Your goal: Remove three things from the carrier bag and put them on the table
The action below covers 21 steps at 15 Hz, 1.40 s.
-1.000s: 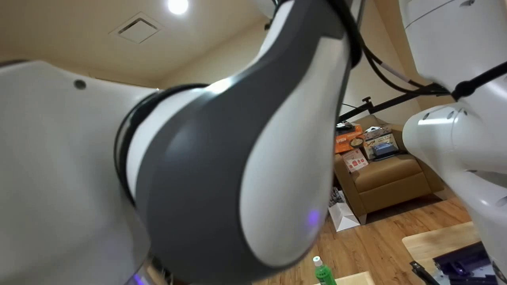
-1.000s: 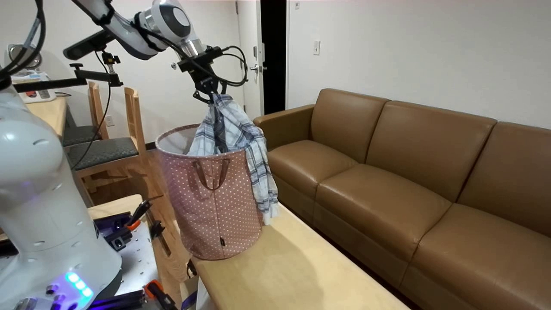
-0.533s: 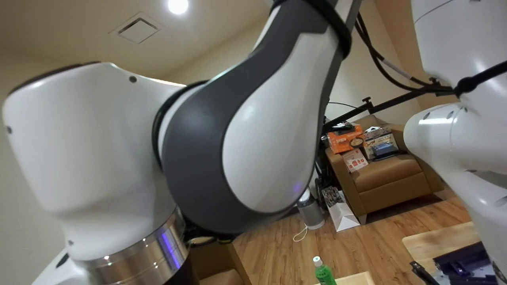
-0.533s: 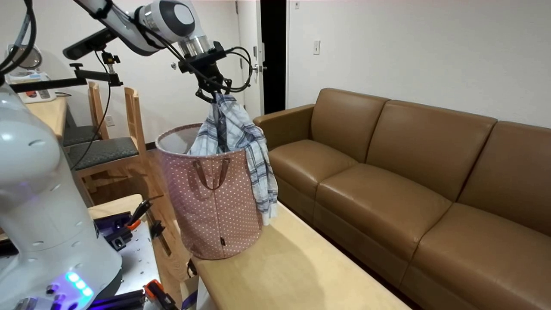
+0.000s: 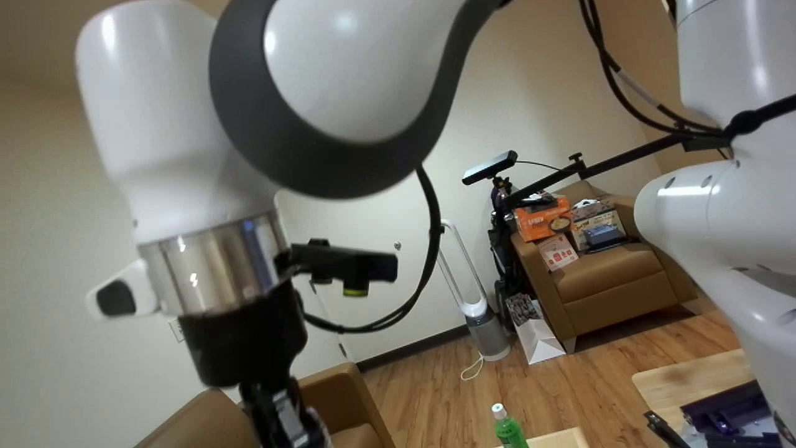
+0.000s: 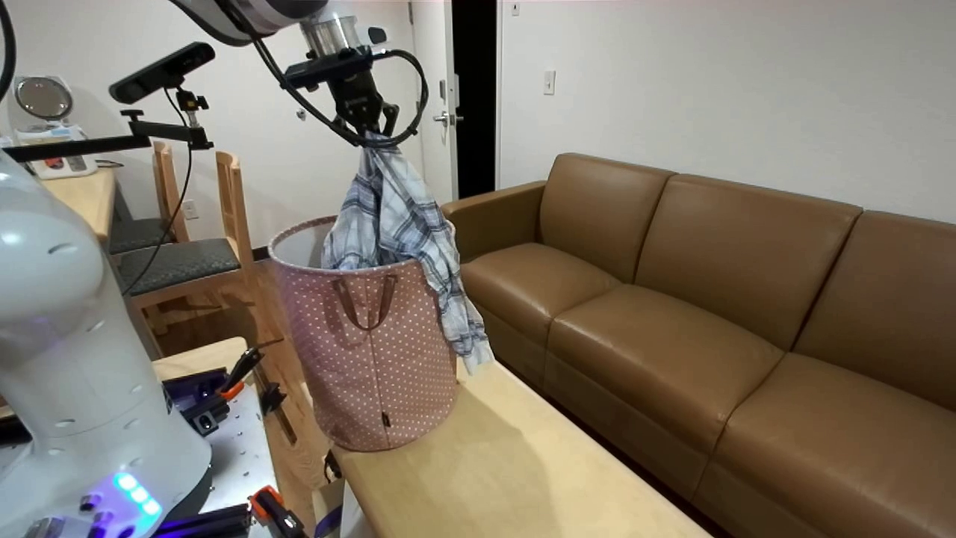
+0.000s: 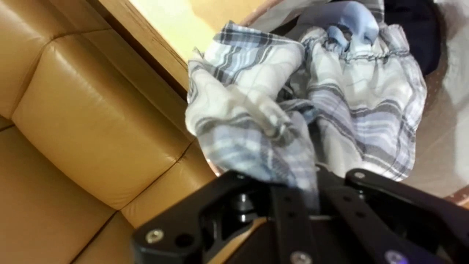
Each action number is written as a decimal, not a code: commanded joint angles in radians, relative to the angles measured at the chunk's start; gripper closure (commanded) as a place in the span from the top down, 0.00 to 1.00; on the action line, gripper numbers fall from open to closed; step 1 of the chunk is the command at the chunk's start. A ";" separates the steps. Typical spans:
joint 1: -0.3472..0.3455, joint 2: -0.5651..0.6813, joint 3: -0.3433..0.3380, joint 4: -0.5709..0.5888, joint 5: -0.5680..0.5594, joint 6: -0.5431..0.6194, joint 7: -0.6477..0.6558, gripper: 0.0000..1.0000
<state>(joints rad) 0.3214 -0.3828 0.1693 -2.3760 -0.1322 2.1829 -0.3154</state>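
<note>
Beside the table point(image 6: 493, 471), brown sofa point(image 6: 694, 321).

Plaid garment point(image 6: 405, 217), partly out of the upright, pink dotted bag point(image 6: 373, 359)

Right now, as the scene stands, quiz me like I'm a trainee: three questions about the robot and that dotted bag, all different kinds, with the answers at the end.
1. Fill the gap: the dotted bag stands on a ____.

2. Pick one. The claw is gripping:
a) the dotted bag
b) the plaid cloth
c) nothing

3. True or false: the plaid cloth is entirely clear of the dotted bag.

Key:
1. light wooden table
2. b
3. False: part of it is down inside, while another part hangs over the outside.
</note>
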 commanded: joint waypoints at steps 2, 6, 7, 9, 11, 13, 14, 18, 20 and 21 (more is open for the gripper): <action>-0.062 -0.275 -0.074 -0.100 0.059 -0.114 0.056 0.01; -0.097 -0.296 -0.105 -0.110 0.040 -0.107 0.067 0.03; -0.107 -0.319 -0.110 -0.133 0.041 -0.100 0.085 0.03; -0.110 -0.335 -0.108 -0.156 0.043 -0.089 0.107 0.01; -0.114 -0.329 -0.129 -0.135 0.059 -0.083 0.103 0.01; -0.149 -0.382 -0.158 -0.117 0.064 -0.071 0.137 0.01; -0.166 -0.409 -0.180 -0.091 0.063 -0.100 0.135 0.01; -0.247 -0.503 -0.262 0.029 0.074 -0.189 0.148 0.01; -0.292 -0.547 -0.293 0.098 0.075 -0.228 0.165 0.01; -0.309 -0.561 -0.310 0.122 0.080 -0.226 0.175 0.01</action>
<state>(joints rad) 0.0666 -0.8993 -0.1210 -2.3337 -0.0832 2.0007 -0.1790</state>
